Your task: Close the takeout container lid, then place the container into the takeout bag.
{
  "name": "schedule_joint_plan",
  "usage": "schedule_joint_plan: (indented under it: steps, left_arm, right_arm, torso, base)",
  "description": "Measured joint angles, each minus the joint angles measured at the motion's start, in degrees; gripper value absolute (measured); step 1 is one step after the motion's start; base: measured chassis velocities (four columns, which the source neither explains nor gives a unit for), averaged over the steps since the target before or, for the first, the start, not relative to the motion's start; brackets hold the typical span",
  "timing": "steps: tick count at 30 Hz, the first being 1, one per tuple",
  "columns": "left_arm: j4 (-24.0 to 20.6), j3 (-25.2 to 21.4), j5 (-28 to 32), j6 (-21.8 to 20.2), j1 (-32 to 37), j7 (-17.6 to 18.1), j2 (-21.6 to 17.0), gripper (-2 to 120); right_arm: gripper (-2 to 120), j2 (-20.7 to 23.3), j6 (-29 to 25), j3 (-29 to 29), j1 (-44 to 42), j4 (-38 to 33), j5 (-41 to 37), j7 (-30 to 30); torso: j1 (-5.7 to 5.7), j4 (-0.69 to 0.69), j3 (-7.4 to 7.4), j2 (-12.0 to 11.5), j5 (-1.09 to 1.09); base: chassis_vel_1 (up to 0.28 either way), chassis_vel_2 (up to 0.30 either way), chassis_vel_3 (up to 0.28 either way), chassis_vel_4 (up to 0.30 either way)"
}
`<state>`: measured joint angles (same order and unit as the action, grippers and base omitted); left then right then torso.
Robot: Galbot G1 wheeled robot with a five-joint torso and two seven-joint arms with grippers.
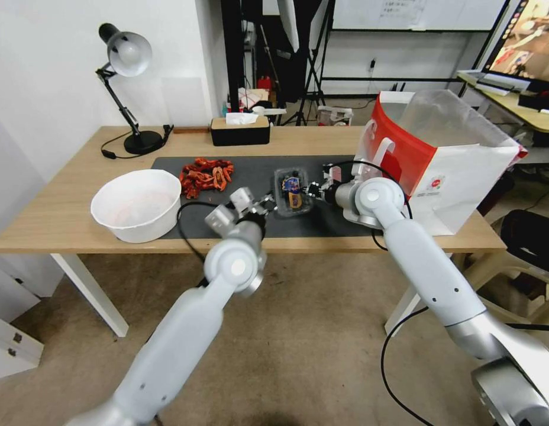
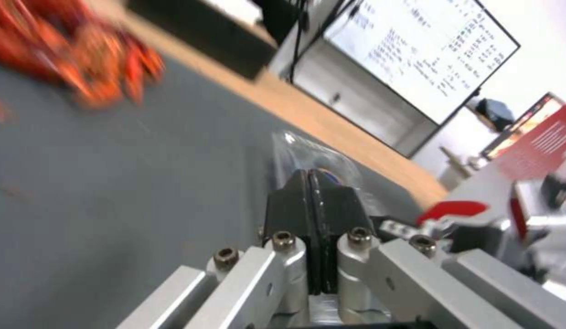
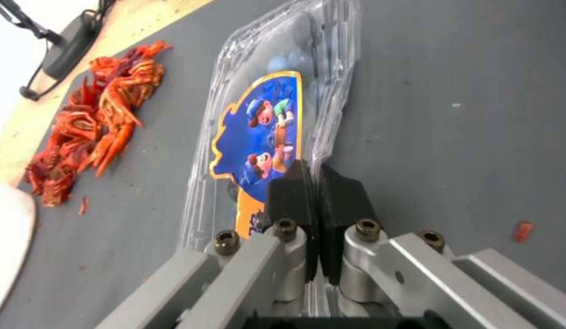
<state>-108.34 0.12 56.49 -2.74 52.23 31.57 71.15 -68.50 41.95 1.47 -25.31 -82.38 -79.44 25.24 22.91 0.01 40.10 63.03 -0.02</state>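
Wooden desk [image 1: 61,207] with dark mat [image 1: 251,177]: the closed takeout container [image 1: 291,190] lies mid-mat. Left claw [image 1: 270,205] is shut empty beside its left rim, right claw [image 1: 310,190] pinches its right rim. The takeout bag [image 1: 446,160] stands open at far right.

Both arms are reaching forward and angling in toward each other over the table. The left gripper [image 1: 268,206] is pointing to the right, its black fingers [image 2: 295,201] pressing flat together. The right gripper [image 1: 312,190] is pointing left, facing it, its fingers [image 3: 289,196] also pressing closed, pinching a clear plastic edge.
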Motion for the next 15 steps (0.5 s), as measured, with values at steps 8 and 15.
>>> schedule_joint_plan:
  steps: [8,15]
  left_arm:
    - [-3.94,-3.86,-15.67,3.77,10.5,-6.75,-4.79,20]
    - [-5.13,-3.97,-24.01,5.92,15.76,-7.64,-6.88,45]
  right_arm:
    - [0,-1.21,-0.02,0.03,0.9,0.84,0.03,-0.77]
    - [0,0.09,-0.04,2.08,-1.1,-0.8,-0.31,-0.65]
  torso:
    - [0.0,0.01,0.0,0.0,0.0]
    - [0.0,-0.07,0.0,0.0,0.01]
  base:
    - [0.0,0.0,0.0,0.0]
    - [0.0,0.0,0.0,0.0]
